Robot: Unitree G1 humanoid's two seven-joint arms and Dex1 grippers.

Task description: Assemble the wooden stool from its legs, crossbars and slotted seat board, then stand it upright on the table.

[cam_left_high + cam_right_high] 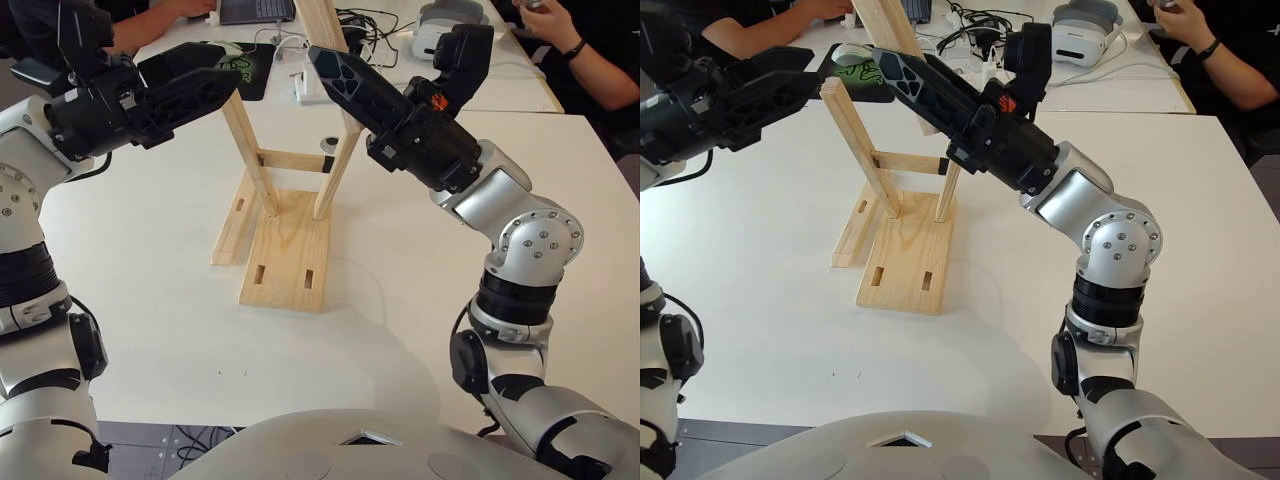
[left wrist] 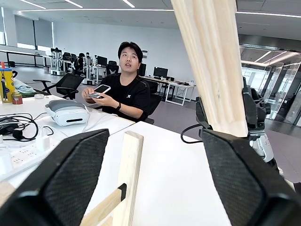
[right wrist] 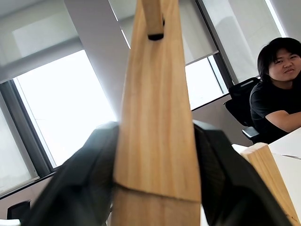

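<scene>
Seat board lies flat on the white table, centre of frame, long side running away from the camera. Two rectangular slots show at its near end. At the far end stand two legs, feet on the board. Left leg slants up toward the upper left, right leg slants up toward the top centre. Can't tell how deep the feet sit in the board. Crossbar joins the two legs about halfway up, roughly level. Loose leg lies flat on the table, touching the board's left edge, slots facing up.

Right gripper, upper centre: clamped on a separate wooden piece above the right leg. In the right wrist view its black fingers press the wood from both sides. Right arm enters lower right, elbow bent mid-right, forearm angled up and left to the held piece.

Left gripper, upper left: fingers spread, tips at the top end of the left leg. In the left wrist view the leg end sits between the fingers, close to one; contact can't be told. Left forearm is nearly level, pointing right.

Far table edge, top of frame: dark mat, cables, white headset.
</scene>
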